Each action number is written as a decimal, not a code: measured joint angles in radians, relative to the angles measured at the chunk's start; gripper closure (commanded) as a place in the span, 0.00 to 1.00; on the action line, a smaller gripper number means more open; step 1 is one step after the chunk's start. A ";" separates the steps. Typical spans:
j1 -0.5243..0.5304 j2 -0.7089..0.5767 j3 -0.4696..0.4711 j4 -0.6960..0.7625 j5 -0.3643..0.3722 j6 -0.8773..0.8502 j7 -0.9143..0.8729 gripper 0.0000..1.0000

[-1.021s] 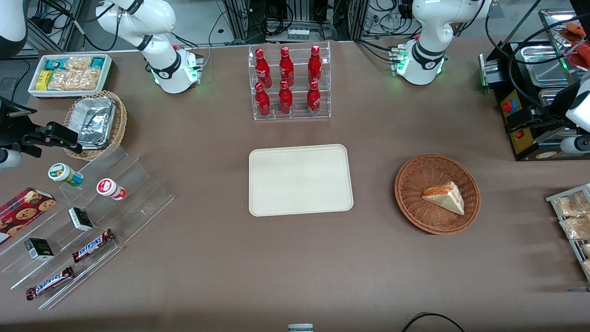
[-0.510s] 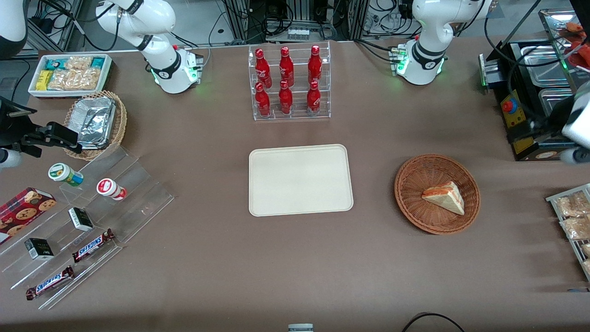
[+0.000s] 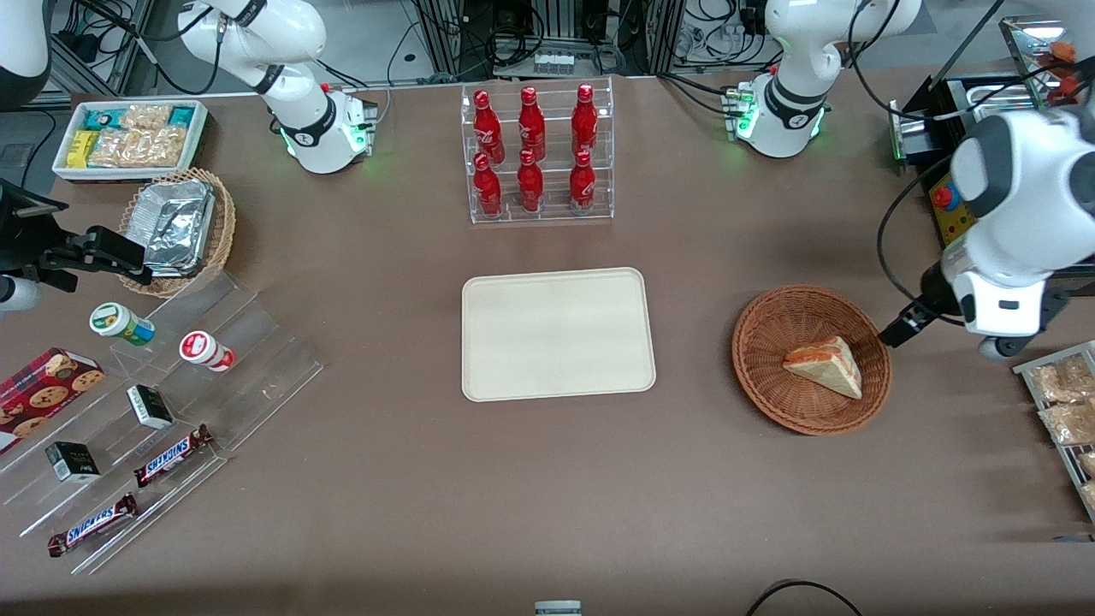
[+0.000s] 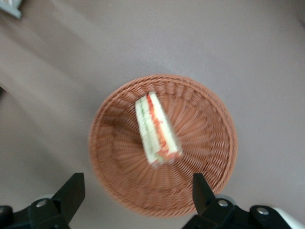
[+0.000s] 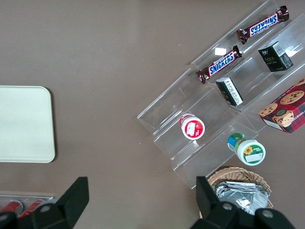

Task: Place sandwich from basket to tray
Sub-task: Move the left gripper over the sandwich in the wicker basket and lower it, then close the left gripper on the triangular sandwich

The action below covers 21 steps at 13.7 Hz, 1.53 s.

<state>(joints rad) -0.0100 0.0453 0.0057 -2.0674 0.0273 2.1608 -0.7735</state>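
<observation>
Above the basket (image 4: 162, 145), my gripper (image 4: 136, 193) hangs with fingers spread wide and nothing held, since the sandwich (image 4: 156, 129) lies inside, the tray (image 3: 558, 334) well apart.

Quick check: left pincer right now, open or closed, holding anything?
Left pincer: open and empty, above the basket, with the sandwich lying in the basket untouched.

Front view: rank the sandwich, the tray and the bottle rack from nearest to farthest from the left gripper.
The gripper is open above the basket.
1. Sandwich, in the basket.
2. Tray, mid-table.
3. Bottle rack, farther from the camera than the tray.
</observation>
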 measured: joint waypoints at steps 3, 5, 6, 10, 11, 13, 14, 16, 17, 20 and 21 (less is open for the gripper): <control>-0.002 0.001 -0.004 -0.136 -0.002 0.195 -0.116 0.01; -0.004 0.013 -0.006 -0.187 -0.004 0.281 -0.172 0.00; -0.010 0.028 -0.008 -0.198 -0.004 0.311 -0.196 0.01; -0.027 0.100 -0.014 -0.204 -0.005 0.379 -0.233 0.00; -0.027 0.111 -0.014 -0.204 -0.005 0.389 -0.234 0.01; -0.027 0.128 -0.014 -0.204 -0.005 0.414 -0.235 0.01; -0.027 0.137 -0.014 -0.204 -0.005 0.428 -0.236 0.00; -0.027 0.159 -0.014 -0.204 -0.006 0.466 -0.251 0.01; -0.027 0.173 -0.014 -0.204 -0.006 0.486 -0.260 0.10; -0.027 0.201 -0.014 -0.201 -0.007 0.519 -0.279 0.96; -0.027 0.204 -0.014 -0.198 -0.007 0.520 -0.293 1.00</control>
<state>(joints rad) -0.0369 0.2489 -0.0078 -2.2655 0.0205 2.6803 -1.0669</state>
